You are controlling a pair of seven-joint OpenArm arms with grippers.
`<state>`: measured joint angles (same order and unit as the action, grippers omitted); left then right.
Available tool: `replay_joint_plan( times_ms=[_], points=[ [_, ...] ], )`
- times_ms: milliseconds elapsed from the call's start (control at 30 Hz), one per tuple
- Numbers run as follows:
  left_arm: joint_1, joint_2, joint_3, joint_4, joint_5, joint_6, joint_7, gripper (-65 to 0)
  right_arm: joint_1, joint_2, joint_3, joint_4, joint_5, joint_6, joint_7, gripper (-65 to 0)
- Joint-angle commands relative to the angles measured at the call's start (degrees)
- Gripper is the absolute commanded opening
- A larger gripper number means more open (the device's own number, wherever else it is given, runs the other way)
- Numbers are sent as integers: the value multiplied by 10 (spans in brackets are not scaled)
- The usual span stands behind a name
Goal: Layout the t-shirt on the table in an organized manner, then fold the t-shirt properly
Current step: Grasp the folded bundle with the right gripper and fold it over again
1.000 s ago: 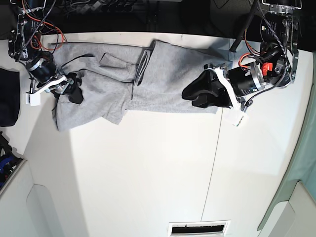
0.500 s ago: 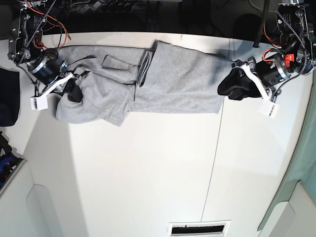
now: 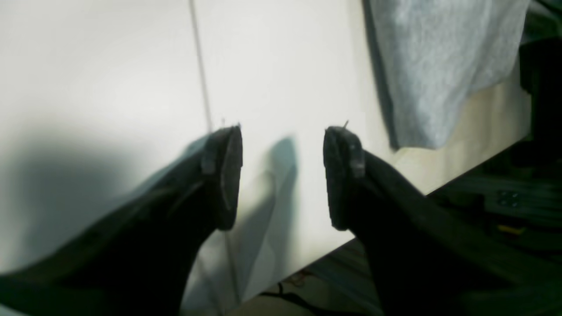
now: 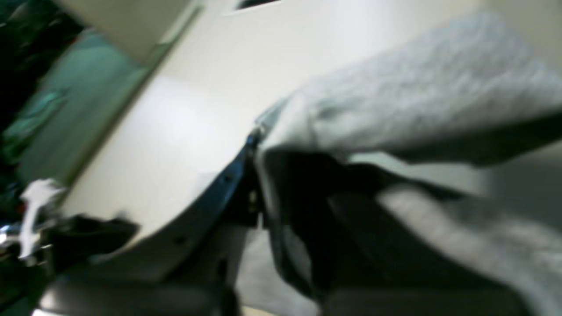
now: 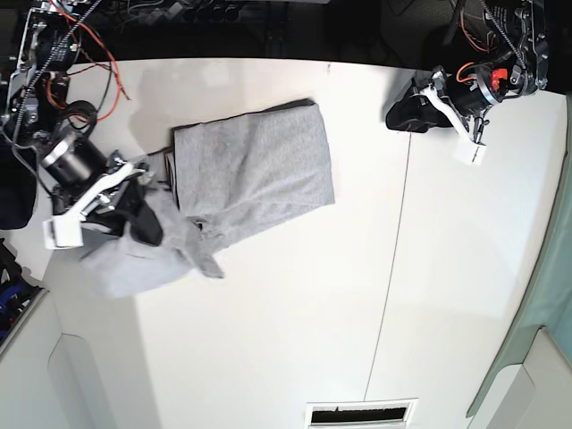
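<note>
The right gripper (image 5: 143, 219) has its fingers pinched on the t-shirt (image 5: 259, 170), which lies bunched at the left of the table (image 5: 295, 313). The left gripper (image 3: 283, 175), fingers spread and empty, hovers at the far right, well apart. To lay it out well, draw the held edge slowly sideways, keeping cloth low and taut.

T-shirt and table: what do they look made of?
The t-shirt: soft heathered grey knit, probably cotton jersey; it shows a flecked weave, and drapes limply.
The table: smooth matte white board, perhaps laminate; even surface, soft reflections, one thin seam.
</note>
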<state>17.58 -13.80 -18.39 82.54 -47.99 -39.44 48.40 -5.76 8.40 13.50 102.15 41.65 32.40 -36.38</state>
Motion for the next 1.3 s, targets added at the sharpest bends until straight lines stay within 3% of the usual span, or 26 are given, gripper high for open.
replay_joint_plan(
  times_ms=[0,100,133,200,233,267,467,667,767,833,900,933,1033,1100,1267],
  points=[
    [-3,-8,-3,7,-10,-6,-8,-328,5,-13,-27,10,-7,8,6,-650],
    [-1,-9,-3,7,-11,-6,3,-328,-3,-48,-120,-6,-90,8,3,-650],
    [-1,-9,-3,7,-11,-6,3,-328,-7,-54,-150,-14,-119,6,3,-561],
    [-4,-9,-3,7,-16,-6,3,-328,-9,-59,-208,-27,-162,2,3,-323],
    [-5,-9,-3,7,-22,-6,3,-328,-9,-59,-232,-30,-177,2,5,-247],
    [-6,-9,-3,7,-29,-6,3,-328,-9,-59,-254,-30,-187,1,7,-221],
    [-4,-11,-4,7,-37,-6,8,-328,-3,-59,-345,-29,-225,-1,30,-222],
    [-4,-46,-39,10,-122,-6,16,-329,8,-58,-355,-15,-233,-2,32,-222],
    [-5,-53,-71,29,-159,-6,48,-374,8,-56,-350,13,-232,-2,32,-222],
    [-4,-53,-82,53,-186,-6,70,-472,14,-56,-343,34,-237,-3,37,-227],
    [-4,-52,-77,89,-210,-6,89,-592,30,-56,-330,41,-257,-16,59,-285],
    [-3,-52,-67,111,-217,-6,91,-637,38,-56,-321,40,-273,-25,73,-350],
    [-2,-52,-4,182,-206,-6,85,-650,70,-56,-295,32,-314,-82,84,-649],
    [-5,-49,61,213,-176,-6,61,-650,98,-56,-275,14,-333,-104,84,-650],
    [-21,-7,218,203,-41,-6,8,-650,192,-56,-235,-123,-336,-98,101,-650]
  ],
)
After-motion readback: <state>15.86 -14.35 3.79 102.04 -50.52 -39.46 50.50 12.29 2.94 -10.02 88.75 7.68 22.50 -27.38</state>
